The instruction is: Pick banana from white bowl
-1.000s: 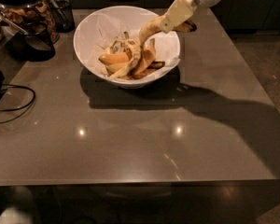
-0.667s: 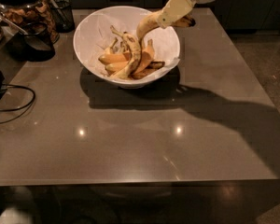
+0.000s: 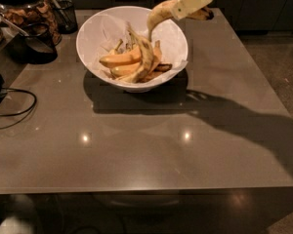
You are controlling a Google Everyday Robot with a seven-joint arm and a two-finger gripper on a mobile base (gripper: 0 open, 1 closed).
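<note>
Banana [image 3: 157, 16] dangles above the right rim of the white bowl [image 3: 95, 30]. The gripper [image 3: 189, 4] is clamped on its upper half.

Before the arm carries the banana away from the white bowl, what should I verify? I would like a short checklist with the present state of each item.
1. Tool holds the banana: ok, it is shut on it above the bowl's far right rim.
2. Banana tip free of the other bananas: cannot tell, the tip comes right next to the pile in this view.
3. White bowl upright on the table: ok.
4. Grip firm enough for travel: cannot tell.
5. Jar and cable apart from the tool: ok, both are at the far left.
</note>
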